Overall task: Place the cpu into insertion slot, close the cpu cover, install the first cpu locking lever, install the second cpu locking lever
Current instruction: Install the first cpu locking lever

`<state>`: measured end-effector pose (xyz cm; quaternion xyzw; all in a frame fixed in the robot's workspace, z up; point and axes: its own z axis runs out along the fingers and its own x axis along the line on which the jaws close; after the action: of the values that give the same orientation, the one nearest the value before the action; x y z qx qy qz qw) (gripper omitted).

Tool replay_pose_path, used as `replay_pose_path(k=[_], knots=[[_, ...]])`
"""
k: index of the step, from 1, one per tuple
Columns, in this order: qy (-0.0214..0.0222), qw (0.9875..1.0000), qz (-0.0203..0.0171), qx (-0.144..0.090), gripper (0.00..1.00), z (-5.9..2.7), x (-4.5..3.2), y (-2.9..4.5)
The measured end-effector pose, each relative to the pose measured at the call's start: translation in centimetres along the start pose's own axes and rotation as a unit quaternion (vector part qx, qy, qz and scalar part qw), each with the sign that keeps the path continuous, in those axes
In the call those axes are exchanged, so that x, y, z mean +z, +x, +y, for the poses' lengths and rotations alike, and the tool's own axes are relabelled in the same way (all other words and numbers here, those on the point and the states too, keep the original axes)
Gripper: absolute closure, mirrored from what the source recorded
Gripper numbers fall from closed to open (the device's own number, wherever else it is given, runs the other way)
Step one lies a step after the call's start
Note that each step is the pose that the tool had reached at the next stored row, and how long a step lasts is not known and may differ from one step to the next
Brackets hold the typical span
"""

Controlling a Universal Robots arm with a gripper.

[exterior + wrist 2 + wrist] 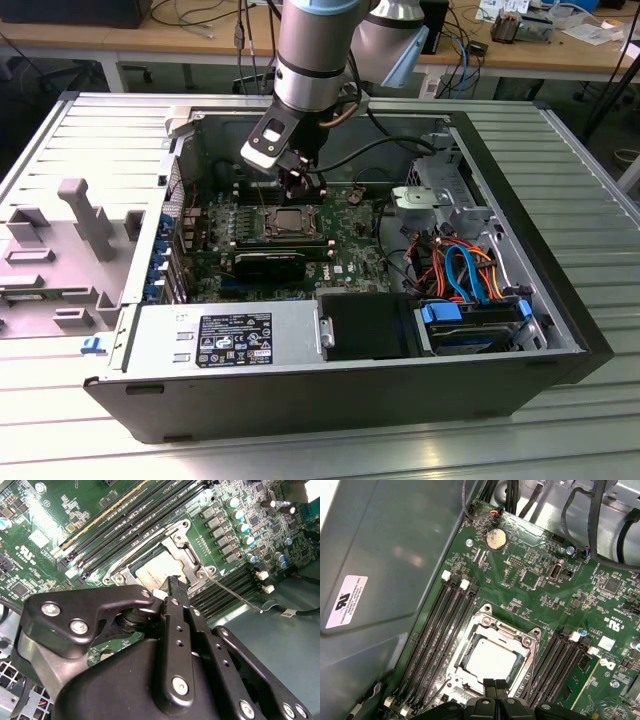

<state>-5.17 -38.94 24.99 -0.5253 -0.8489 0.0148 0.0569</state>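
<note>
Grey metal slats make up the big table (560, 180), and long wooden desks (120, 40) with cables on them stand behind it. On the table lies an open computer case (300, 400) on its side. A grey plastic piece (85, 215) lies on the table at the exterior view's left. Blue and orange wires (465, 265) curl inside the case at the exterior view's right.

I watch the robot arm (315, 50) reach down into the case from above. Its black gripper (495, 684) hangs just over the green board (530, 595). The two fingertips (489, 685) press together, and they have nothing between them.

Right under the gripper sits the cpu (492, 662). It lies flat in the insertion slot (463, 656), with its shiny grey top facing up. The cpu cover (506, 630) is down over it, so the chip shows through the square window. A thin metal lever (235, 595) sticks out to one side of the cover, away from the frame.

Long black card slots (445, 625) run along both sides of the chip. A round silver battery (496, 538) sits farther off on the board. A white sticker (346, 601) is on the grey case wall.
</note>
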Motion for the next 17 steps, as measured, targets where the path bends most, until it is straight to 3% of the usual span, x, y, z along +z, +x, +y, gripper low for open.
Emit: replay_pose_path(k=[17], knots=[[0.0006, 1.0, -0.0006, -0.007, 0.89, 0.0, 0.0, 0.0]])
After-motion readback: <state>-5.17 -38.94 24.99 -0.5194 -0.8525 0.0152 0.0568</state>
